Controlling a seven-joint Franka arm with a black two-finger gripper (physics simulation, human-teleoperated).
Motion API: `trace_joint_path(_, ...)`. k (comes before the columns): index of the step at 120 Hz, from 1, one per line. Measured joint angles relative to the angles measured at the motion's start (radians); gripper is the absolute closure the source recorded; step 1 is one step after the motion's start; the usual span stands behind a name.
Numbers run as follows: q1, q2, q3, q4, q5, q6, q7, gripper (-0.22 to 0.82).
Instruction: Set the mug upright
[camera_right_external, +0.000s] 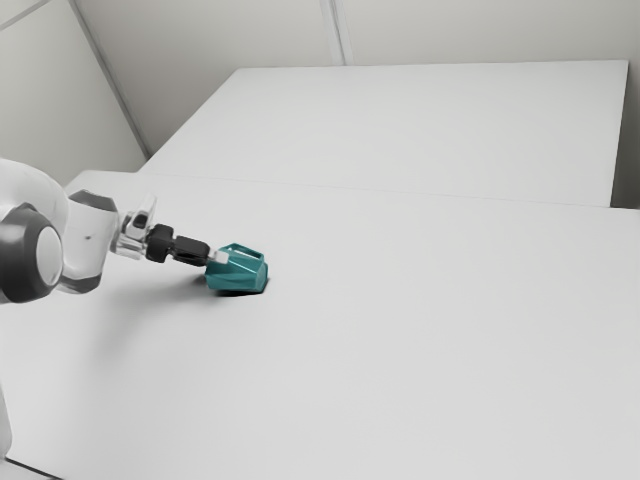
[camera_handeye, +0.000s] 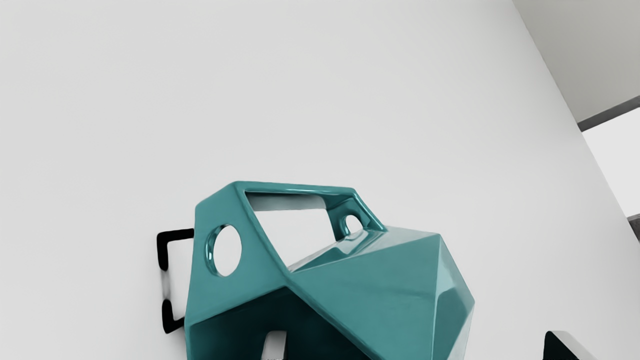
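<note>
The teal faceted mug (camera_right_external: 238, 275) lies on its side on the white table, its angular handle uppermost. At the end of the arm, the gripper (camera_right_external: 217, 257) is at the mug's end nearest the arm. In the wrist view, the mug (camera_handeye: 370, 285) has its dark mouth partly visible. The gripper (camera_handeye: 417, 347) is open there: one fingertip (camera_handeye: 275, 346) overlaps the dark mouth, while the other stands outside the mug with a gap from its wall. Whether the first finger touches the inner wall is hidden, as is the lower part of the mug.
The white table (camera_right_external: 420, 350) extends around the mug. Behind it is another pale flat surface (camera_right_external: 400, 125), with light walls (camera_right_external: 480, 30) beyond. A dark angular shadow lies beside the mug in the wrist view.
</note>
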Motion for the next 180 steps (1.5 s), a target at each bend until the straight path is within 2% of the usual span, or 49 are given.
trace_joint_path(29,0.0,0.006,0.001,-0.001,-0.024,-0.017,0.011,0.25)
trace_joint_path(74,0.003,-0.002,0.008,-0.004,-0.045,-0.083,0.023,0.61)
trace_joint_path(91,0.003,-0.008,0.013,-0.004,-0.047,-0.112,0.026,0.71)
trace_joint_path(124,-0.009,-0.042,0.022,-0.011,-0.062,-0.191,0.029,0.77)
trace_joint_path(140,-0.035,-0.123,0.025,-0.021,-0.059,-0.194,0.025,0.78)
trace_joint_path(157,-0.085,-0.235,0.0,-0.034,0.06,-0.1,-0.015,0.79)
trace_joint_path(180,-0.131,-0.298,-0.067,-0.034,0.312,0.097,-0.114,0.79)
